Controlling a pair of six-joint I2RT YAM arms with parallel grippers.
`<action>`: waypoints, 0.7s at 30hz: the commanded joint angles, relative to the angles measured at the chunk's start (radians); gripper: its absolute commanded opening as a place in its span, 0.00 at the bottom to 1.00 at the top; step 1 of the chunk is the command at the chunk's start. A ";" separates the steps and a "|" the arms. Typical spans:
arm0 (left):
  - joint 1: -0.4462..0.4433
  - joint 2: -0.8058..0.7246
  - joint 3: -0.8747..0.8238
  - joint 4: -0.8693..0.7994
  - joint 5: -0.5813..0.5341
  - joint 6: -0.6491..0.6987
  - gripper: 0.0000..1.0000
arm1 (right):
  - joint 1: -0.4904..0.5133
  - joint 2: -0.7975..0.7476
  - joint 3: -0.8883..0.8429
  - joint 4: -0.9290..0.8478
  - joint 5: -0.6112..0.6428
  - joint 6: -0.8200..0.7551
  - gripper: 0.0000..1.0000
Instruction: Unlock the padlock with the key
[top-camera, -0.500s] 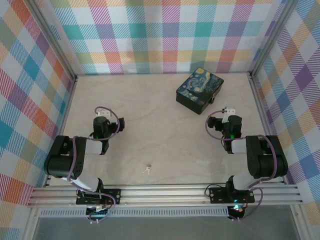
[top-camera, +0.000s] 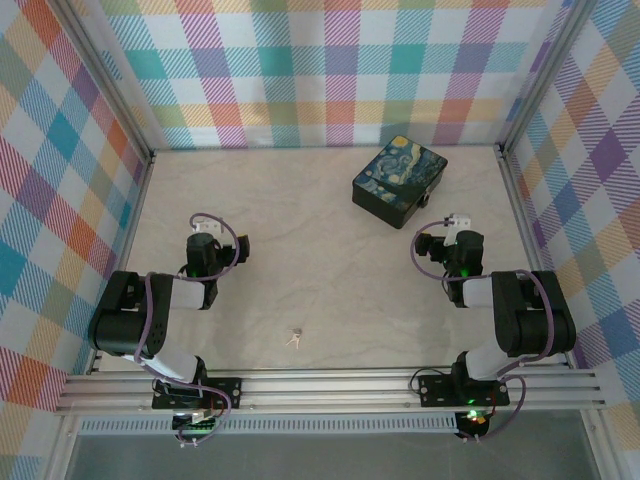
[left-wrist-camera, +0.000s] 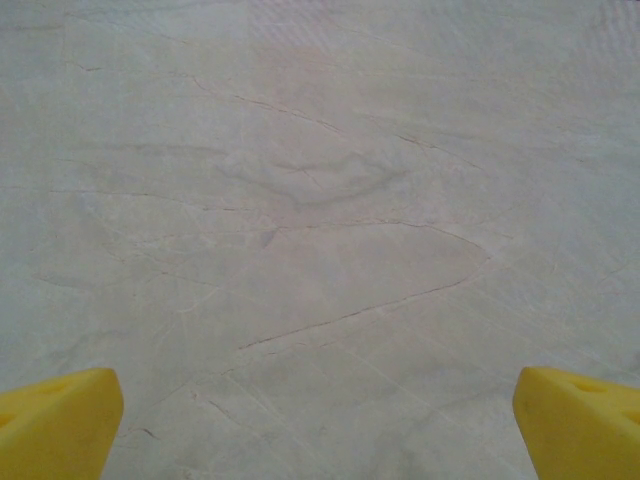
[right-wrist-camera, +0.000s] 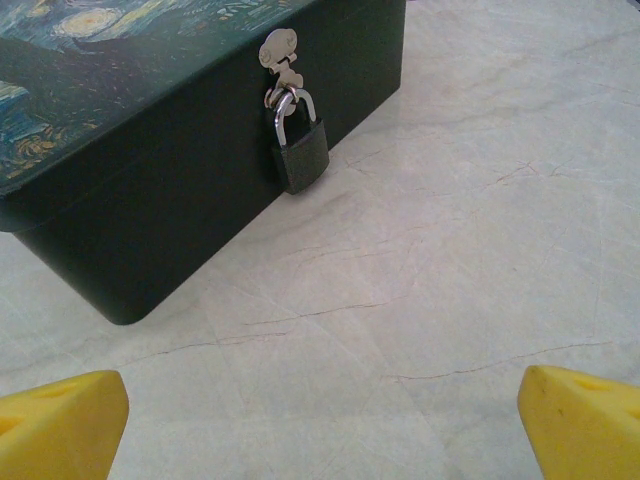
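I am comparing this moment with the view from half a second back, and nothing is shifting: both arms are sitting folded in the same pose, and the key (top-camera: 294, 338) is lying on the same spot. So the task has not really started, and every step is still ahead of me.

The left hand (left-wrist-camera: 320, 425) is standing with its yellow fingertips wide apart and nothing between them, looking down at bare worktop (top-camera: 300, 230). The right hand (right-wrist-camera: 320, 425) is spread just as wide and is also carrying nothing. It is facing the black box (top-camera: 398, 180) with the starry-night lid, which sits at the far right of the worktop.

The padlock (right-wrist-camera: 298, 150) is hanging from the metal hasp (right-wrist-camera: 280, 55) on the side of the box that faces the right hand. Its shackle is threaded through the hasp and closed, and its dark body is lying against the box wall. I cannot tell whether its bottom edge is touching the worktop.

The key is lying flat near the front edge of the worktop, between the two arm bases and well apart from the padlock. It is somewhat nearer the left arm.

I am judging the key pickup to be the first move. It will be the fussy one, since the key is thin, flat against the surface and easy to push away instead of pinching.
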 joint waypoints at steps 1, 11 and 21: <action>0.010 0.002 0.021 0.004 0.015 0.011 1.00 | -0.002 -0.008 0.017 0.028 -0.016 -0.011 1.00; 0.013 0.002 0.023 0.002 0.019 0.009 1.00 | -0.003 -0.008 0.018 0.028 -0.015 -0.012 1.00; 0.022 -0.169 0.275 -0.496 -0.130 -0.054 1.00 | 0.000 -0.202 0.243 -0.567 0.002 0.086 0.97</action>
